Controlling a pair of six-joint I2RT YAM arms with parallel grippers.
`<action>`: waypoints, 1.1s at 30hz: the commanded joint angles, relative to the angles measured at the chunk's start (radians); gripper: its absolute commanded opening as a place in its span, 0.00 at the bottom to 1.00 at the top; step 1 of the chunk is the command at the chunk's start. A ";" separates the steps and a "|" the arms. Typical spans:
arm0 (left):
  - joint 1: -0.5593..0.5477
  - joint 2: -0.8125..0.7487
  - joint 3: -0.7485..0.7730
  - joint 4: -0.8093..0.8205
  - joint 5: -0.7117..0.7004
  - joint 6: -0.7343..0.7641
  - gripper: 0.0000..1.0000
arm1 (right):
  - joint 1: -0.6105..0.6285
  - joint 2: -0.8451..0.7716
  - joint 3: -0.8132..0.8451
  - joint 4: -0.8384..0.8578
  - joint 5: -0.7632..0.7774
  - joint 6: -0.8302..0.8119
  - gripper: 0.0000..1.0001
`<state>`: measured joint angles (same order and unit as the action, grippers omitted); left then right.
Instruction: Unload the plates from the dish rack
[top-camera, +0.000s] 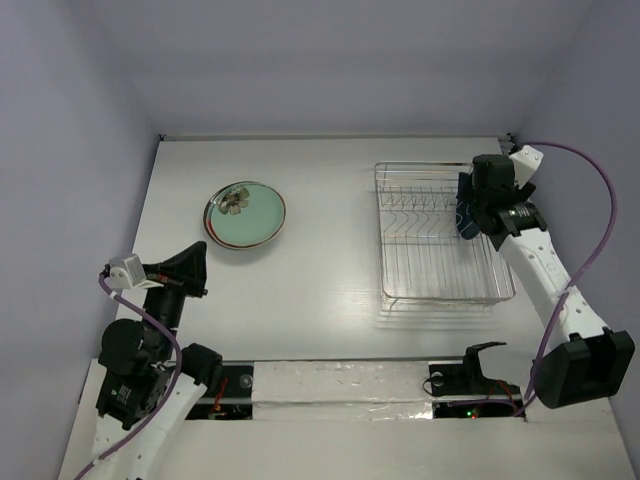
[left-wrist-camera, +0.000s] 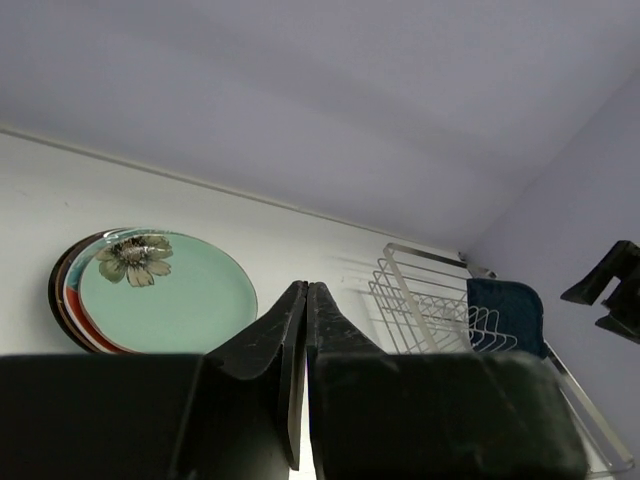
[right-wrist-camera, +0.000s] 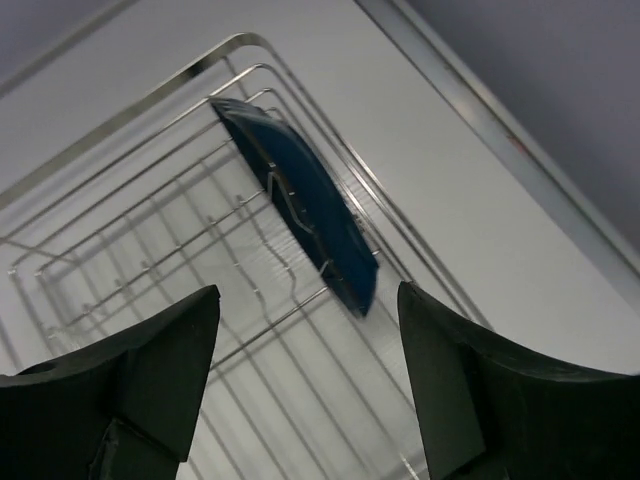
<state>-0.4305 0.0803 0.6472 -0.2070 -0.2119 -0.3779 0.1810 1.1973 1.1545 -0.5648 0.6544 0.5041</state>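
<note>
The chrome wire dish rack (top-camera: 400, 280) stands at the right of the table. A dark blue teardrop dish (right-wrist-camera: 305, 215) stands on edge between the prongs at the rack's right side; it also shows in the left wrist view (left-wrist-camera: 505, 315). My right gripper (right-wrist-camera: 308, 300) is open and hovers just above that dish, over the rack's right edge (top-camera: 478, 215). A stack of plates (top-camera: 245, 214) lies flat at the left, pale mint green on top with a flower. My left gripper (left-wrist-camera: 305, 290) is shut and empty, near the table's front left (top-camera: 190, 262).
Walls close the table at the back and sides. A foil-covered strip (top-camera: 340, 385) runs along the near edge between the arm bases. The right arm's purple cable (top-camera: 590, 250) loops beside the rack.
</note>
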 joint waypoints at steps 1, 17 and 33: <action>-0.020 -0.008 0.003 0.026 0.005 -0.006 0.00 | -0.034 0.048 0.020 -0.053 0.063 -0.070 0.75; -0.048 -0.027 0.003 0.026 0.005 -0.006 0.32 | -0.057 0.504 0.323 -0.145 0.255 -0.369 0.57; -0.048 -0.028 0.006 0.024 0.005 -0.003 0.34 | -0.057 0.619 0.415 -0.165 0.248 -0.480 0.21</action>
<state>-0.4713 0.0669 0.6472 -0.2153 -0.2119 -0.3836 0.1322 1.7985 1.5154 -0.7265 0.8665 0.0479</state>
